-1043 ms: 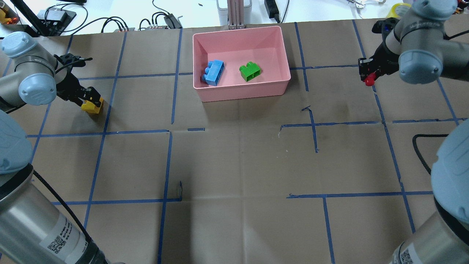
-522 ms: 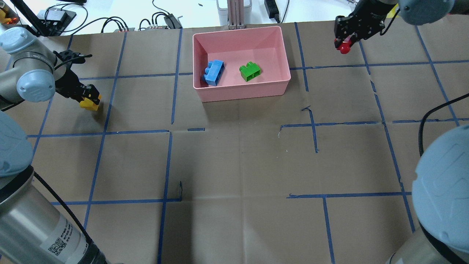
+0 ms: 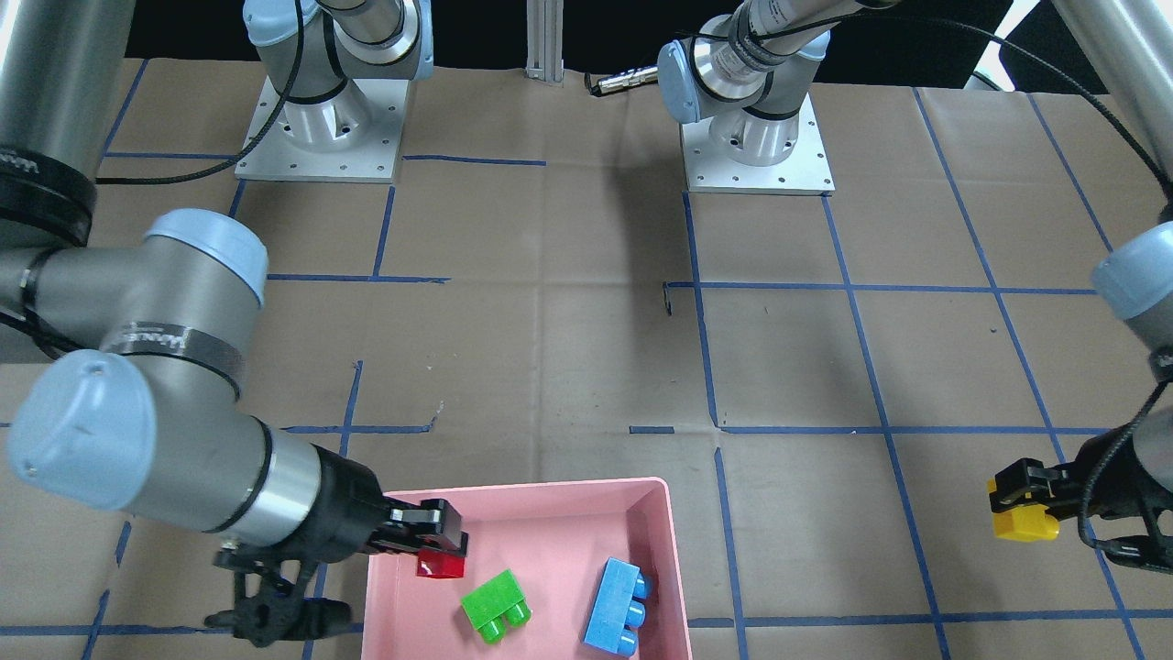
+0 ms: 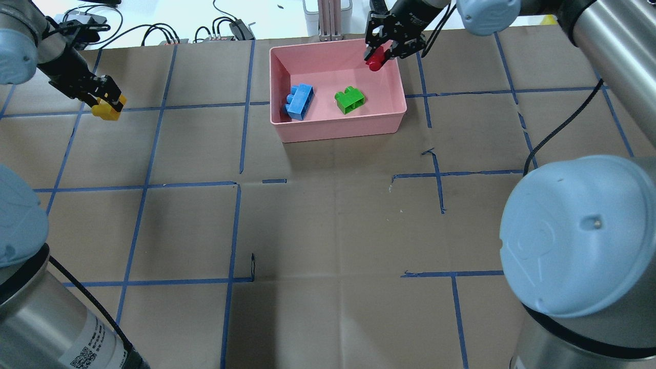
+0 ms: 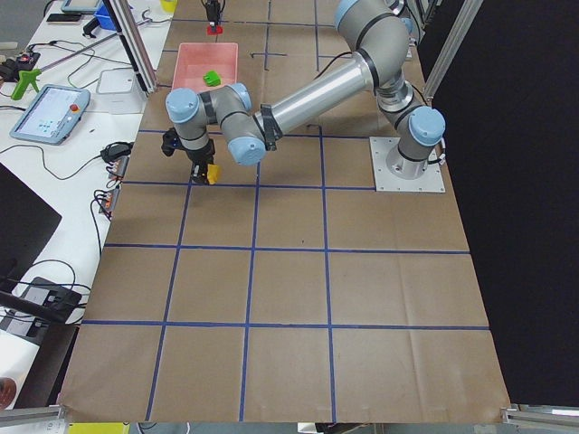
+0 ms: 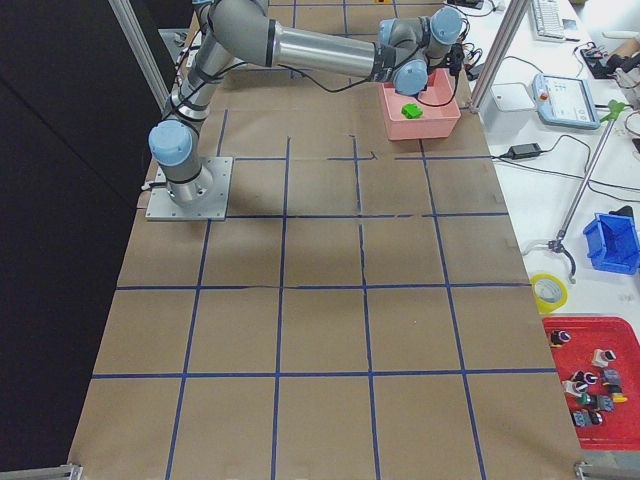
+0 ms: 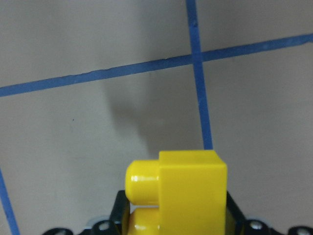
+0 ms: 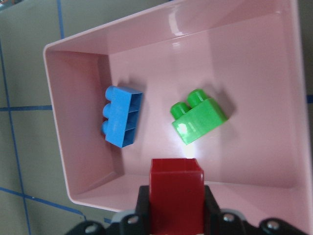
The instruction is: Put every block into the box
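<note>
The small red studded plastic brick (image 4: pixel 373 63) is held clamped in the R pincer (image 4: pixel 376 55) above the inside of the shallow pink plastic box (image 4: pixel 338 128), near the box's far corner on the robot's right. This is judged a release position: the brick is inside the rim line, so it can be dropped w/o catching the wall. The spot is also offset from the long light-blue studded brick (image 4: pixel 299 101) and the green studded brick (image 4: pixel 350 99), both lying on the box floor, so landing on either is avoided. The R arm is stretched far forward from its base, w/ the wrist turned so the pincer is aimed down into the box. The yellow studded brick (image 4: pixel 105 111) is gripped in the L pincer (image 4: pixel 107 104), well apart from the box on the robot's left. It appears to be lifted clear of the brown paper-covered counter (image 4: pixel 328 230), presumably for carrying over the box rim. The L arm is extended outward w/ the elbow bent and the pincer pointed down at the counter.
</note>
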Controlling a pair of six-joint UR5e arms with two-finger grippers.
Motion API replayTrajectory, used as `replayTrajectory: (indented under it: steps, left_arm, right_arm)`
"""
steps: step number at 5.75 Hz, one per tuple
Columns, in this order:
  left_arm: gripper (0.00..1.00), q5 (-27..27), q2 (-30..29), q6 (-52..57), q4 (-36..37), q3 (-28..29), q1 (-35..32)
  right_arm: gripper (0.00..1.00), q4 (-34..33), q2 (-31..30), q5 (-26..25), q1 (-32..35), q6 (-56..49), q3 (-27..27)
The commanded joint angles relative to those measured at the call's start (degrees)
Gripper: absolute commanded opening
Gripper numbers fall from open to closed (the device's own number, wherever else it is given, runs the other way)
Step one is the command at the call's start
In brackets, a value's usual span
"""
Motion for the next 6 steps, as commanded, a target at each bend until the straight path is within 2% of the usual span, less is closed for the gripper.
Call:
replayTrajectory:
  steps: [1,2,4,5,6]
  left_arm:
    - [0.23,-3.62,-0.52,-7.41,-14.31,12.03,-2.35]
    - [0.23,-3.20,0.09,-14.16,-14.97,14.34,-7.42]
    - [0.23,-2.76,0.10,-27.88,-14.71,15.15,-16.13]
    - [0.23,0.38,-0.60,-33.94,-14.19,15.07,-20.78]
    - [0.23,2.06,-1.82,-37.66,-12.01,15.07,-24.31]
  right_arm:
    - [0.21,-6.51,4.42,1.31,3.69,8.63,-2.40]
    - [0.98,-7.49,4.43,1.31,3.70,8.15,-2.40]
    - [0.99,-6.80,3.38,0.09,2.66,3.96,-1.35]
    - [0.99,-5.84,2.94,-0.44,0.13,-3.21,-0.82]
    - [0.99,-4.52,1.98,-1.14,-1.55,-5.46,-0.73]
